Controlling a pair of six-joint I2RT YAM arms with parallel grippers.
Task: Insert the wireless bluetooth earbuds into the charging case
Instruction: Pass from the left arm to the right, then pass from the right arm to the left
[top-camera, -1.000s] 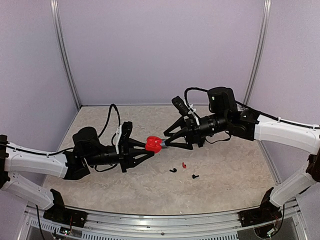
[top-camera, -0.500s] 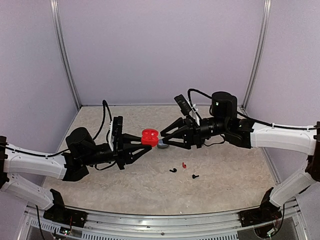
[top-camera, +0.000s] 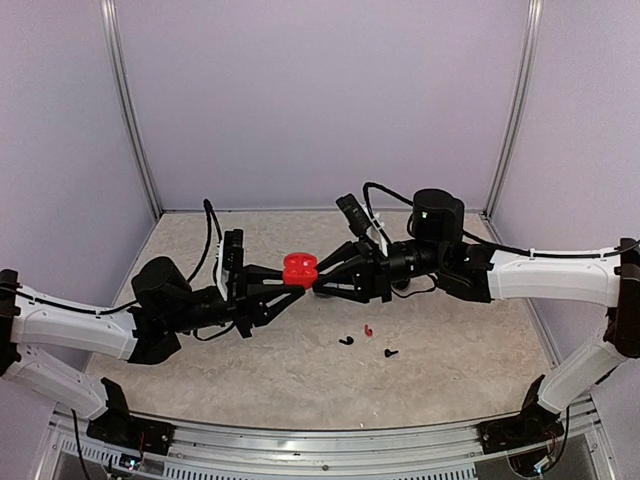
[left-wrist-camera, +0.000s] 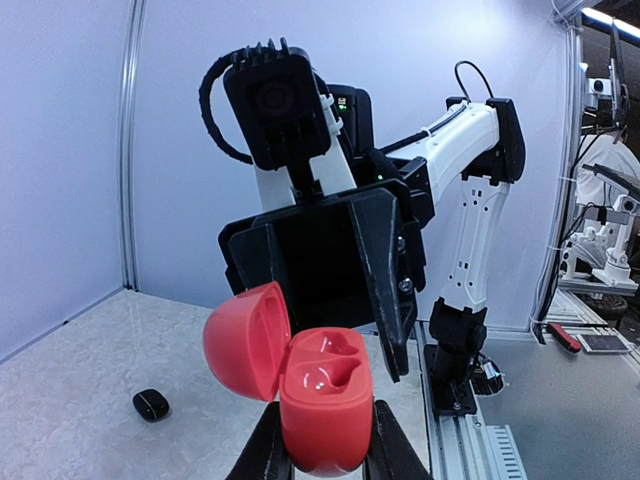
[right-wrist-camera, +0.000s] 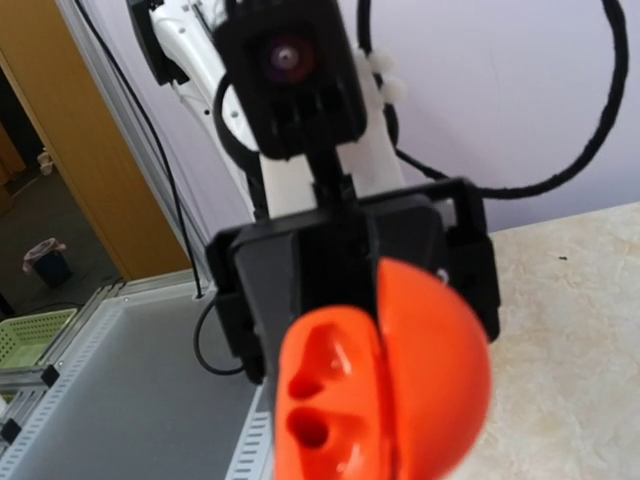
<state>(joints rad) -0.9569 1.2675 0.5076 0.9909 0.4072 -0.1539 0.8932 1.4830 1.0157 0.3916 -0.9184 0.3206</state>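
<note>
- Red case (left-wrist-camera: 325, 405): held in the air above the table (top-camera: 230, 380), between the two arms. Its lid (left-wrist-camera: 245, 340) is swung open to one side, and both moulded sockets (left-wrist-camera: 325, 365) appear empty.
- Left hand (left-wrist-camera: 322, 455): closed on the lower body of the case, one finger on each side, with the open face turned upward.
- Right hand (top-camera: 318, 285): just beside the case, tips pointing at its side. Its jaws stand apart and nothing is seen between them.
- Earbuds: three lie loose on the table, below and to the right of the case and well apart from it. They are one red earbud (top-camera: 367, 329) and two black earbuds (top-camera: 345, 340) (top-camera: 390, 352). No others are seen.
- Handling (judgement): each earbud is probably very light, hard and smooth, so it may skid or flip under a finger. The stem looks the better place to pinch, leaving the rounded head free to enter the socket.
- The red earbud matches the case colour, so it is probably the one to pick up first.
</note>
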